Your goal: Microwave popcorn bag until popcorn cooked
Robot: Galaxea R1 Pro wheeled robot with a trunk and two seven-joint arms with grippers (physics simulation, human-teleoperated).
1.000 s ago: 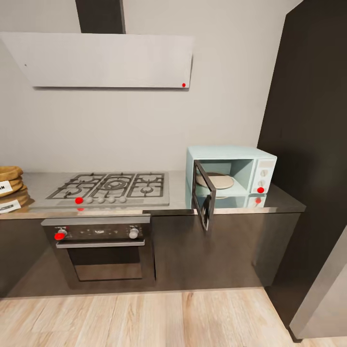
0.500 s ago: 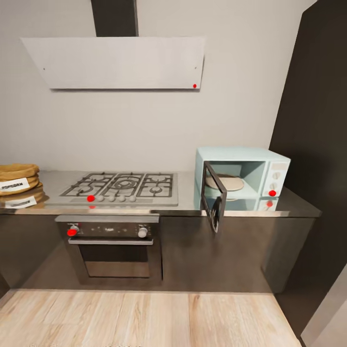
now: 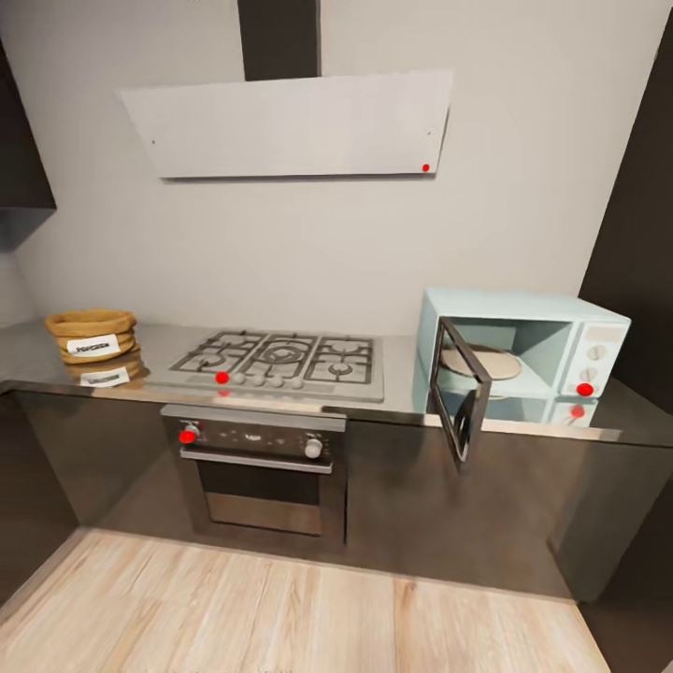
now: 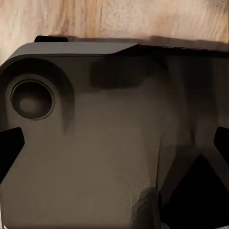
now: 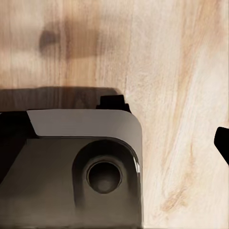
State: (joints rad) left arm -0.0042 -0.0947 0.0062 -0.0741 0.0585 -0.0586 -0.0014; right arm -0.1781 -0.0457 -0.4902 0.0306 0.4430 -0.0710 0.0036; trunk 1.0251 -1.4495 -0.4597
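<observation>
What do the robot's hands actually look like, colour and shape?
The left end effector has matt black, blunt fingertips. The right end effector has a similar black fingertip. I can make out no cables or markings on them.

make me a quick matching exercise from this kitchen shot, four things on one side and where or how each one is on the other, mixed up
Things:
1. popcorn bag
2. microwave
3. hob
4. hood

Place or state:
A. on the wall, above the hob
B. at the countertop's left end
C. set into the countertop, above the oven
D. at the countertop's right end, door open

Pairs: 1-B, 2-D, 3-C, 4-A
</observation>
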